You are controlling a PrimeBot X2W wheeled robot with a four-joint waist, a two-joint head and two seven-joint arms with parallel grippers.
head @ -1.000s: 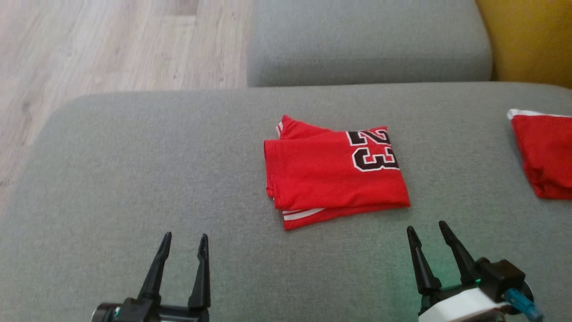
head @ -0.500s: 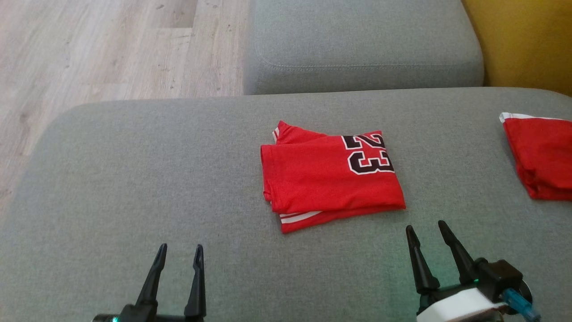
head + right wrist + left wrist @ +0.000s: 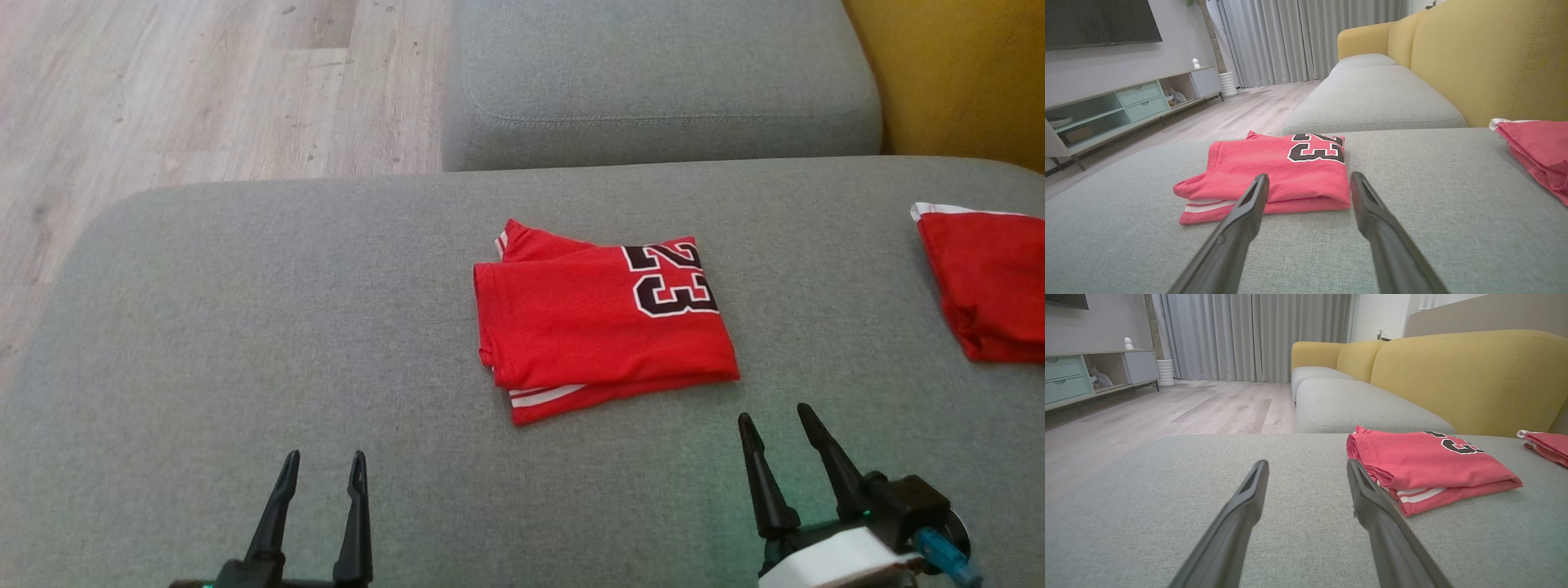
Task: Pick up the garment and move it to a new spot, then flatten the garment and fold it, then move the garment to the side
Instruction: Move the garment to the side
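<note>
Little changes over the last second. The whole head view slides slightly down and towards 9 o'clock, which is the camera moving, not the sofa seat (image 3: pixel 245 327). Beyond that drift, only the left gripper (image 3: pixel 325 454) draws back towards 6 o'clock, while the right gripper (image 3: pixel 774 412) keeps its place. Both have their jaws spread wide and hold nothing. The garment (image 3: pixel 588 318) has not been touched. It lies just right of the seat's middle, at 11 o'clock from the right gripper and 2 o'clock from the left. It already forms a tidy stacked rectangle, so folding looks finished and the move to the side seems to be what remains.

The seat is a broad grey cushion of coarse woven cloth with rounded corners, and it would probably grip fabric dragged across it. A second grey cushion (image 3: pixel 653 82) sits at 12 o'clock, with a yellow backrest (image 3: pixel 955 73) at 1 o'clock and a pale wood floor (image 3: pixel 163 98) at 10 o'clock. The garment is thin red knit in several soft layers, with a black number edged in white and white stripes at its lower hem. Another red cloth (image 3: pixel 988 286) lies at 3 o'clock. The gripper fingers are slim, dark, hard and tapered
</note>
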